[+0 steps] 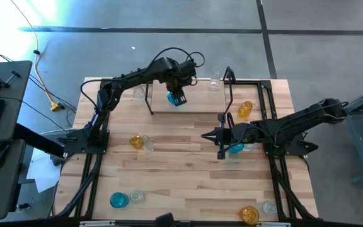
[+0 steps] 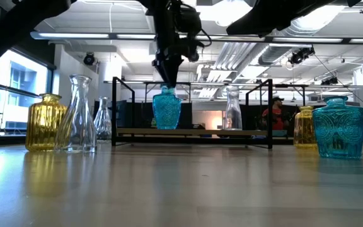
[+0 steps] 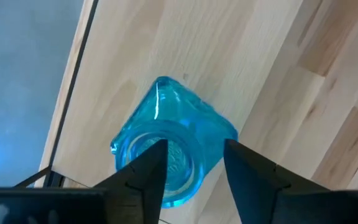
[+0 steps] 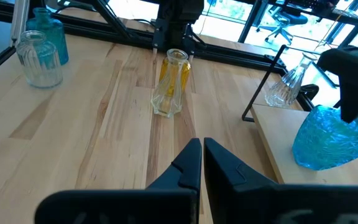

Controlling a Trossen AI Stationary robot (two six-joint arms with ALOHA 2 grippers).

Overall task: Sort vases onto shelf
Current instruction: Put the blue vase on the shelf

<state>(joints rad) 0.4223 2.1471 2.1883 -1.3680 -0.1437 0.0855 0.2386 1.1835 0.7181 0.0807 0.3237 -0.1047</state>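
Note:
A teal vase [image 1: 176, 98] [image 2: 167, 108] [image 3: 166, 146] [image 4: 327, 142] stands upright on the shelf's wooden board [image 1: 194, 104] [image 2: 197, 132]. My left gripper [image 1: 178, 93] [image 2: 169, 83] [image 3: 194, 165] is right over its mouth, open, one finger above the mouth and one beside the rim. A clear vase [image 1: 215, 84] [image 2: 232, 111] also stands on the shelf. My right gripper [image 1: 205, 135] [image 4: 202, 158] is shut and holds nothing above mid-table. Just behind it are a teal vase [image 1: 235, 149] [image 2: 339, 127] and a clear one [image 1: 249, 146]. My left gripper is at the teal vase's mouth [image 3: 182, 134], with its fingers [image 3: 148, 168] opening. The vase's base rests on the shelf board. I cannot tell whether either finger touches the rim.
An amber vase [image 1: 135, 141] [image 2: 45, 122] and a clear one [image 1: 148, 144] [image 2: 79, 113] stand left of centre. Another amber vase [image 1: 245, 110] sits right of the shelf's black frame [image 1: 230, 94]. Teal [image 1: 118, 200], clear [image 1: 136, 197], amber [image 1: 249, 215] and clear [image 1: 269, 207] vases line the near edge.

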